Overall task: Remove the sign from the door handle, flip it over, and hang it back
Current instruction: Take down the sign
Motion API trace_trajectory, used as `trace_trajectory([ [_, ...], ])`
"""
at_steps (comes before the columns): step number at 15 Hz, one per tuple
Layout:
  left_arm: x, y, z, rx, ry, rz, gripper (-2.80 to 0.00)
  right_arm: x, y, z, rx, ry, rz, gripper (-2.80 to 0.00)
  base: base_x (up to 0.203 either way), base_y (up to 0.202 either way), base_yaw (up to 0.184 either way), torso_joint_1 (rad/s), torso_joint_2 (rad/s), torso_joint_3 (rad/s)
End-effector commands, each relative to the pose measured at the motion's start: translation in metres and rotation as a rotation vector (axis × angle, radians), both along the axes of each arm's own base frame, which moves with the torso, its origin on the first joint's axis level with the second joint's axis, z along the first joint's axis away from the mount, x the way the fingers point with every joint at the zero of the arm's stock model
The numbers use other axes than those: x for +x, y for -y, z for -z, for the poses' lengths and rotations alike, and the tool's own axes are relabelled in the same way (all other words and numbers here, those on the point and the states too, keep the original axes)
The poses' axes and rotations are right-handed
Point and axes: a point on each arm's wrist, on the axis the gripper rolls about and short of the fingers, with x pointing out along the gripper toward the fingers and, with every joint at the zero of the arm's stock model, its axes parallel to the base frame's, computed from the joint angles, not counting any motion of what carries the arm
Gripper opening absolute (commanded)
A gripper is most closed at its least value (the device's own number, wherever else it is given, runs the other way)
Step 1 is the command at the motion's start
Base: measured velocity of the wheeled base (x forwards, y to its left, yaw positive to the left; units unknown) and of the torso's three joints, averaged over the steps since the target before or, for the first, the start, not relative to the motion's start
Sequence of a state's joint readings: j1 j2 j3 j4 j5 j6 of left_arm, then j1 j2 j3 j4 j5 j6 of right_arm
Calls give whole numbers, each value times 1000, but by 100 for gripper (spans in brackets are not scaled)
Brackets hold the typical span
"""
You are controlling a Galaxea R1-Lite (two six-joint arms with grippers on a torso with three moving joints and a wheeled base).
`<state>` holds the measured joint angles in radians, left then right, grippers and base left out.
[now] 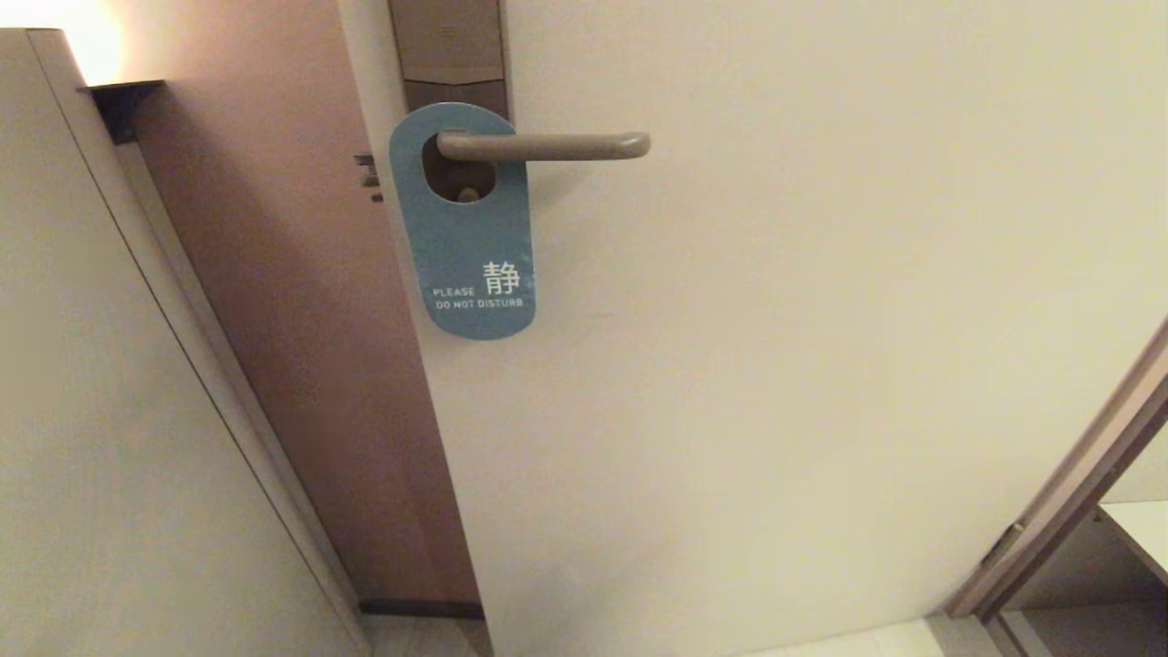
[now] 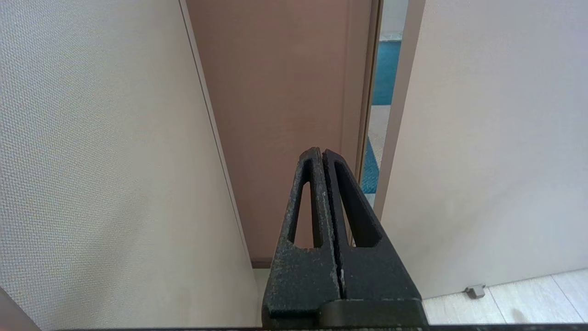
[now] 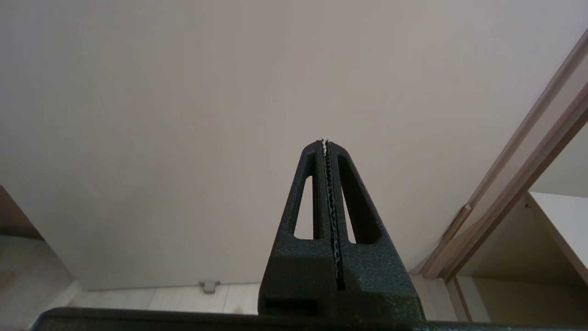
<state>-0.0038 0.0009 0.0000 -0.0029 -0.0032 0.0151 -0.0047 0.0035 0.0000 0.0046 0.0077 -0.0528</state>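
Observation:
The sign (image 1: 467,246) hangs by its oval hole on the door handle (image 1: 547,145), blue side out, reading "PLEASE DO NOT DISTURB". The handle is a beige-bronze lever on a brown lock plate (image 1: 449,55) near the top of the head view. Neither arm shows in the head view. My left gripper (image 2: 321,154) is shut and empty, low down, pointing at the brown door frame beside the door's edge. My right gripper (image 3: 325,143) is shut and empty, low down, facing the plain door face. The sign and handle do not show in either wrist view.
The cream door (image 1: 776,365) fills most of the head view. A brown frame panel (image 1: 301,319) and a cream wall (image 1: 109,411) stand on the left. An open doorway frame (image 1: 1068,493) is at the lower right. A door stop (image 3: 209,286) sits on the tiled floor.

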Motion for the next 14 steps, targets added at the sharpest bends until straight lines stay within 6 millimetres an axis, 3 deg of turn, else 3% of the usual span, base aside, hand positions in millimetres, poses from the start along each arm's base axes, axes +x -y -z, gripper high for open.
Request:
trace_trajectory([
  [1,0,0,0,0,0,1,-280,0,0,0,-1,3,0,-280,0,0,0,0,0,0],
  [14,0,0,0,25,1,5,-280,0,0,0,-1,3,0,-280,0,0,0,0,0,0],
])
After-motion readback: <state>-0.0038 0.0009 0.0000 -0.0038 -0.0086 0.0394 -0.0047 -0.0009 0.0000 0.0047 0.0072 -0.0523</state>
